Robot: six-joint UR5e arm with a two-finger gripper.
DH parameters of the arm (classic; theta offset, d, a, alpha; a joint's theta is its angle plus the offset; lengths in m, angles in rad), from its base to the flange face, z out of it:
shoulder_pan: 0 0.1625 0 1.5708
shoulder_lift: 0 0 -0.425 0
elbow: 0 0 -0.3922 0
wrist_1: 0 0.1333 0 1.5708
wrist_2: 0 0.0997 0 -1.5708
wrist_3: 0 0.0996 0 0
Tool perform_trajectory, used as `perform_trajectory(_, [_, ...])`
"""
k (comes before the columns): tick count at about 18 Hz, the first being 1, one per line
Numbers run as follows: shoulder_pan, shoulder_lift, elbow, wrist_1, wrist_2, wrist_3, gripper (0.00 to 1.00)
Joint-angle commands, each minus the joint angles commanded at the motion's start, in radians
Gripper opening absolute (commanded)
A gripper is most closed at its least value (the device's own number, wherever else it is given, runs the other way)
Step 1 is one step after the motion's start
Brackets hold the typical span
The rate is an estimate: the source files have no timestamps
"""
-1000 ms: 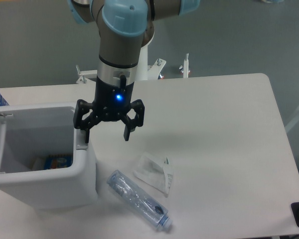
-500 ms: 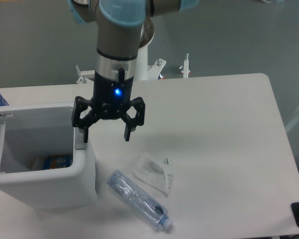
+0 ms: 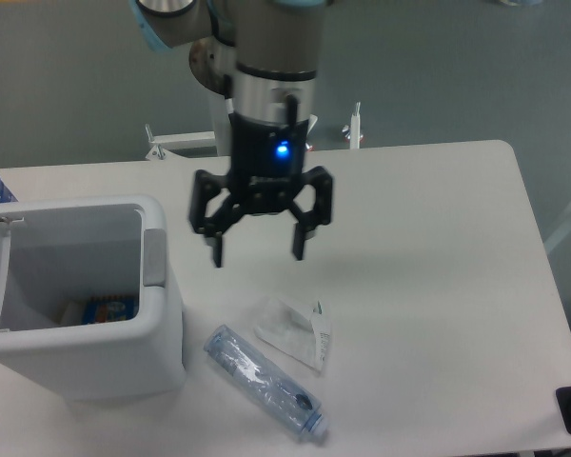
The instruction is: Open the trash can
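The trash can (image 3: 81, 314) stands open, lid up at the left; two pieces of litter are left on the table. The gripper (image 3: 260, 249) hovers right of it, fingers spread and empty.

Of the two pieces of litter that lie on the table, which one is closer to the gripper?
The flat clear plastic wrapper. It lies just below the open gripper, whereas the crushed plastic bottle lies further toward the front edge of the table.

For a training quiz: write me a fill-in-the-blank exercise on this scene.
1. The large white plastic trash can has its lid ____.
2. The black two-finger tool hangs over the white table with its fingers ____.
3. The crushed clear plastic bottle is ____ on the table.

Missing words: open; open; lying
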Motion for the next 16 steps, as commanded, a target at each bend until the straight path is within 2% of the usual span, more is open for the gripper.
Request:
perform_trajectory(6, [0.12, 0.005, 0.002, -0.112, 0.0, 0.233, 1.0])
perform_trajectory(11, [0.193, 0.021, -0.023, -0.121, 0.027, 0.408, 1.0])
perform_trajectory(16, [0.249, 0.025, -0.043, -0.124, 0.173, 0.698, 1.0])
